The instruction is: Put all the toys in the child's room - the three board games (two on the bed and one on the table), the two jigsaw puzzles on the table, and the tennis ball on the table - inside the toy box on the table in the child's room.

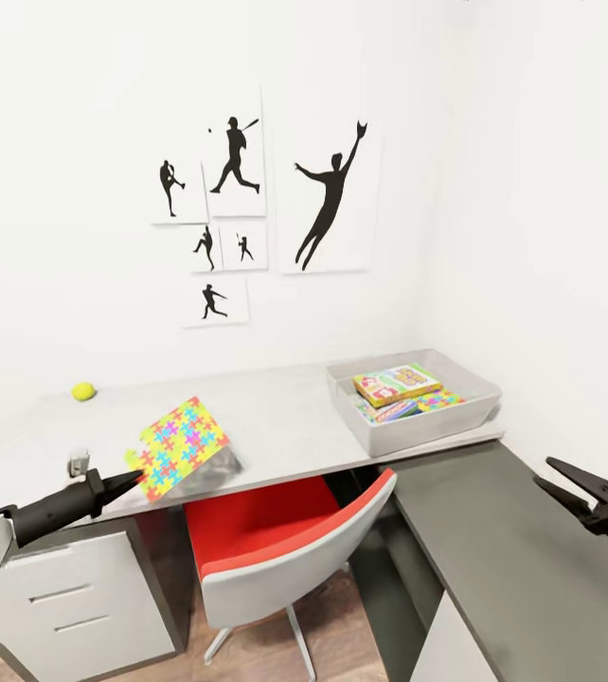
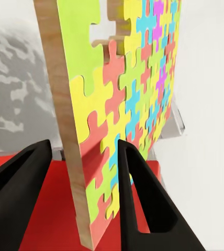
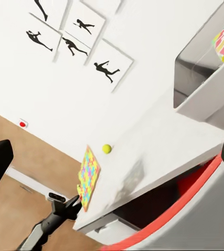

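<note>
My left gripper (image 1: 134,478) is shut on the near edge of a multicolour jigsaw puzzle (image 1: 181,443), which it holds tilted up above the grey table (image 1: 285,417). In the left wrist view the slab (image 2: 122,94) stands on edge between the black fingers (image 2: 138,198). The tennis ball (image 1: 82,390) lies on the table at the far left, also seen from the right wrist (image 3: 107,148). At the table's right end the toy box (image 1: 418,434) holds board games (image 1: 397,384) and a second puzzle (image 1: 441,400). My right gripper (image 1: 545,472) hangs open over the dark cabinet, holding nothing.
A red and grey swivel chair (image 1: 276,540) is tucked under the table, just below the held puzzle. A white drawer unit (image 1: 77,597) stands at the left. The lower dark grey cabinet (image 1: 493,559) runs along the right wall. Black sports posters (image 1: 328,194) hang behind.
</note>
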{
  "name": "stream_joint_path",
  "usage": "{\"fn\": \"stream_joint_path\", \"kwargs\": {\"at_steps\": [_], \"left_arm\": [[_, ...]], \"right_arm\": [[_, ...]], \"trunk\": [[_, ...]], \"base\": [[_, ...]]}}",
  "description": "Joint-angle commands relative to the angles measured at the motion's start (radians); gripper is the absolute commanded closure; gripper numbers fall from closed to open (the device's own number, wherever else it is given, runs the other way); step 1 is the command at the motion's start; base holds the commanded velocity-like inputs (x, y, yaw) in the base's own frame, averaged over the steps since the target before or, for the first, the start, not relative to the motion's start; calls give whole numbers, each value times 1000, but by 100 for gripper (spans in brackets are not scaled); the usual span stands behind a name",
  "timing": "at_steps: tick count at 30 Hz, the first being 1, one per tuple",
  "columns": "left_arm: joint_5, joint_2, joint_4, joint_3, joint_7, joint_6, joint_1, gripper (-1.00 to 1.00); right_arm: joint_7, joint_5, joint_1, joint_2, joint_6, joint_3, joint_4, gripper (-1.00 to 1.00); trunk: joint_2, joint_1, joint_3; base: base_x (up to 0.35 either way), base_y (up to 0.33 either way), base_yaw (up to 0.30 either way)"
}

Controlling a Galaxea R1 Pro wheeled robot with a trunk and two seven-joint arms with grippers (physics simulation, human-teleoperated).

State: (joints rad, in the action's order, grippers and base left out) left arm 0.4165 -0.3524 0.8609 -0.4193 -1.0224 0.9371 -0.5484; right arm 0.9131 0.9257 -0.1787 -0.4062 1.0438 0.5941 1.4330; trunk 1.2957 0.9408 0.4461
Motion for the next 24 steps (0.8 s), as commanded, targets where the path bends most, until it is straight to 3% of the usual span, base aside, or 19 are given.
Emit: {"fn": "stream_joint_path", "kwargs": {"at_steps": [1,9,12,13,14,18,24], "left_arm": [[-2,-3,0,-1,-14,4,-1,100],[-2,-11,29,3,-45,65,-1,100],[-2,-12,43,35,-51,78,-1,100],[-3,-12,59,75,-67,83,-1,100],[-3,-13,63,83,-73,84,-1,100],[-4,-17,71,94,-83,86,-1,100],[-3,-31,73,98,-86,87,-1,100]], "right_arm": [[32,-7,24,0,3,12,8,-100],[131,-14,167,14,-2,35,40,-100],[157,-13,239,18,-85,34,53,-100],[206,-13,296,19,-169,26,71,-100],[231,-13,311,20,-186,24,75,-100],[339,-14,354,21,-214,26,81,-100],[407,-15,368,21,-223,28,85,-100]], "trunk": [[-7,-4,-2],[-63,-35,-27],[-84,-46,-37],[-91,-50,-40],[-98,-54,-43],[-126,-69,-55],[-168,-92,-74]], "base": [[0,0,0],[0,0,0],[0,0,0],[0,0,0],[0,0,0],[0,0,0],[0,0,0]]}}
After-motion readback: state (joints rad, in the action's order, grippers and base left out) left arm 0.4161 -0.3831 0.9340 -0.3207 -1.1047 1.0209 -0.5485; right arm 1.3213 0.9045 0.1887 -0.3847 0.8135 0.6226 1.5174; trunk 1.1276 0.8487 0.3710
